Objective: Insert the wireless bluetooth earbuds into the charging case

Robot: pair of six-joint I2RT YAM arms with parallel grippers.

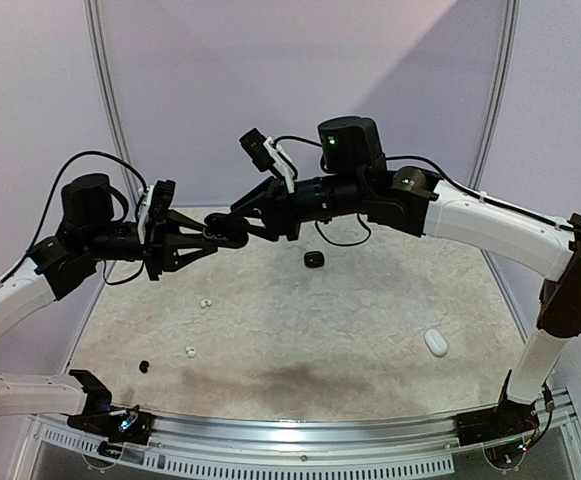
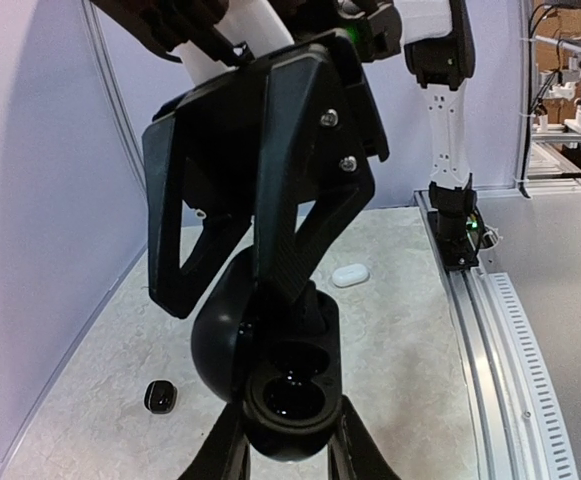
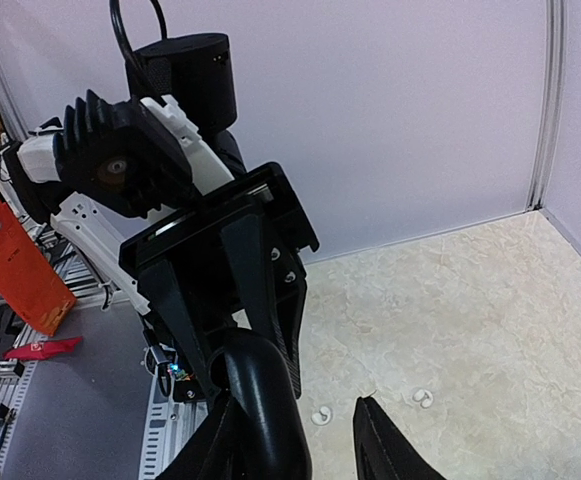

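**While the earbuds lie on the table, two grippers meet at an open case in mid-air**

Where the table (image 1: 370,330) begins at the left, a black earbud (image 1: 144,366) lies near the front edge. One white earbud (image 1: 190,351) lies just to its right and a second white one (image 1: 205,302) farther back. All three are apart from each other and well below the grippers. Above them, the left gripper (image 2: 290,425) is drawn narrow and clamps the base of the black charging case (image 2: 290,400). The case is held off the table with its lid swung open and a glossy round well showing. The right gripper (image 3: 305,430) meets it from the other side, jaws apart astride the lid. One finger (image 3: 220,445) lies against the lid and the other stands clear. Farther right on the table lie a small black item (image 1: 313,260) and, well apart, a white case (image 1: 435,343)
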